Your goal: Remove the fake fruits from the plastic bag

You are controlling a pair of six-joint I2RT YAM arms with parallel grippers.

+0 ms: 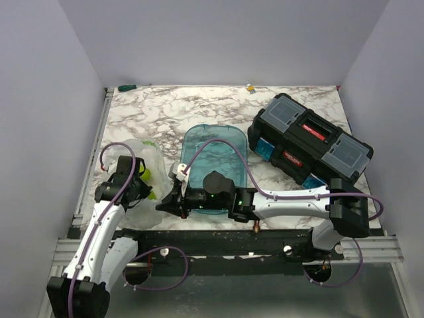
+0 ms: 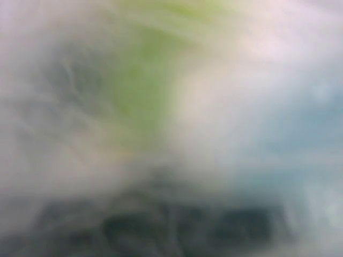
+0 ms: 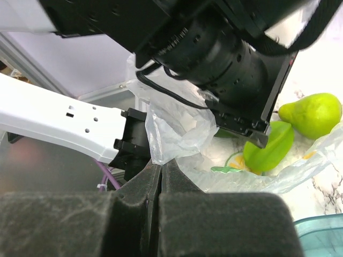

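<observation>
plastic bag (image 3: 177,128) thin, crinkled, clear film; pear (image 3: 311,115) glossy, smooth plastic; tabletop (image 1: 165,112) marble-patterned.

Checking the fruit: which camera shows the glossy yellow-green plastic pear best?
Right wrist view: the glossy yellow-green plastic pear is sharp and clear there. The top view shows only a yellow-green patch by the left arm; the left wrist view is just green blur.

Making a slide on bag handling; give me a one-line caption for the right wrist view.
Right gripper shut on the plastic bag, a pear and a green fruit lying beyond.
</observation>
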